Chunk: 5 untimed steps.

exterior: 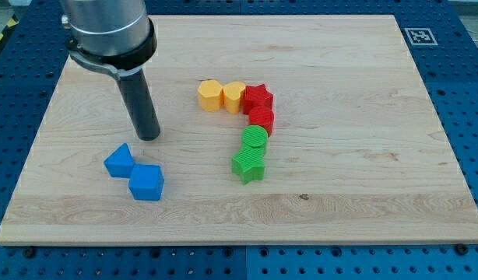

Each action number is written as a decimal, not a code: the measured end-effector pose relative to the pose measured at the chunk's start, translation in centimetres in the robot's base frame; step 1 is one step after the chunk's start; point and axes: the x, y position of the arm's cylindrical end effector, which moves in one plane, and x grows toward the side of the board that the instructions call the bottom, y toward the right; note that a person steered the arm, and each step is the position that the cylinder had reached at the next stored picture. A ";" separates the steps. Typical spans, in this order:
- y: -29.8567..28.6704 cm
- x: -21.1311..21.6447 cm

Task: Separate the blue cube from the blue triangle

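The blue cube point(147, 183) lies at the lower left of the wooden board point(363, 117). The blue triangle point(120, 162) lies just to its upper left, touching it. My tip point(149, 136) rests on the board just above and slightly right of the triangle, a short gap away, and directly above the cube in the view. The rod rises to the view's top left.
A curved chain of blocks sits mid-board: a yellow block point(210, 95), a yellow heart-like block point(234, 96), a red star point(258, 98), a red block point(261, 118), a green cylinder point(255, 139) and a green star point(248, 165).
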 end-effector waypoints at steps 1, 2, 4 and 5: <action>-2.2 0.1; -5.5 0.9; -8.4 6.8; -5.8 7.4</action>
